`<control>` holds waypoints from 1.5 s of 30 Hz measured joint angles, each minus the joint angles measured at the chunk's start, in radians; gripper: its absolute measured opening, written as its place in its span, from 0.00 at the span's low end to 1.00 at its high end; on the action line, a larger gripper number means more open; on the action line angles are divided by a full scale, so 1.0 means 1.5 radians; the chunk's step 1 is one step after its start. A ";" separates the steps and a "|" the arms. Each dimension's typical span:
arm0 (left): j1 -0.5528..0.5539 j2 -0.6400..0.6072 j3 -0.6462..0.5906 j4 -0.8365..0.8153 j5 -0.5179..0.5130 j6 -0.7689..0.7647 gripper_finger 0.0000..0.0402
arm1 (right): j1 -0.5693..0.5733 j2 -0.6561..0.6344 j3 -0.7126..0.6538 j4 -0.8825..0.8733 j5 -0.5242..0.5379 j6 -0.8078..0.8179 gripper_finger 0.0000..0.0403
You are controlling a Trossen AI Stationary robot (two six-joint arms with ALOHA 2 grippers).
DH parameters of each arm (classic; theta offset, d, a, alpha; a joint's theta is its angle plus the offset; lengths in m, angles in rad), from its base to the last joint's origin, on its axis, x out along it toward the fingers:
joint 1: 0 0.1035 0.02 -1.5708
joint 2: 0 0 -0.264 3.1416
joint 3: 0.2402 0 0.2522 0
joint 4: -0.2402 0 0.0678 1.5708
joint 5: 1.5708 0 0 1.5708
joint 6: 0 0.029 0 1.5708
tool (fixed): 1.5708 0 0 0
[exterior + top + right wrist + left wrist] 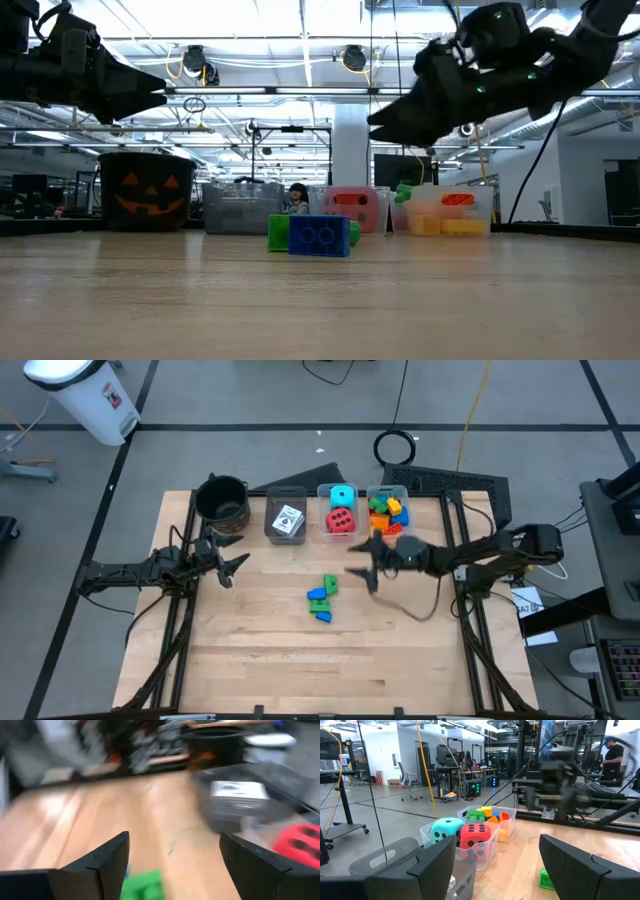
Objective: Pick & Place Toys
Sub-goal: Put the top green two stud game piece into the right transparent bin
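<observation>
A small cluster of green and blue bricks [321, 600] lies on the wooden table near its middle; the low view shows the blue brick [320, 236] in front of a green one [277, 232]. My right gripper [362, 566] hovers open above the table, just right of the cluster and near the bins, with nothing between its fingers. A green brick [142, 885] shows below it. My left gripper [236, 565] waits open and level at the table's left side, also with nothing in it.
Along the far edge stand a black pumpkin-face pot [222, 500], a grey bin with white cards [287, 520], a clear bin with a cyan and a red dotted cube [341, 510], and a clear bin of mixed bricks [388, 508]. A person moves in the room beyond.
</observation>
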 joint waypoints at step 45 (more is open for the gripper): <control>0.000 0.000 0.000 -0.001 0.001 0.000 0.73 | 0.107 0.256 0.302 -0.514 0.002 -0.069 0.83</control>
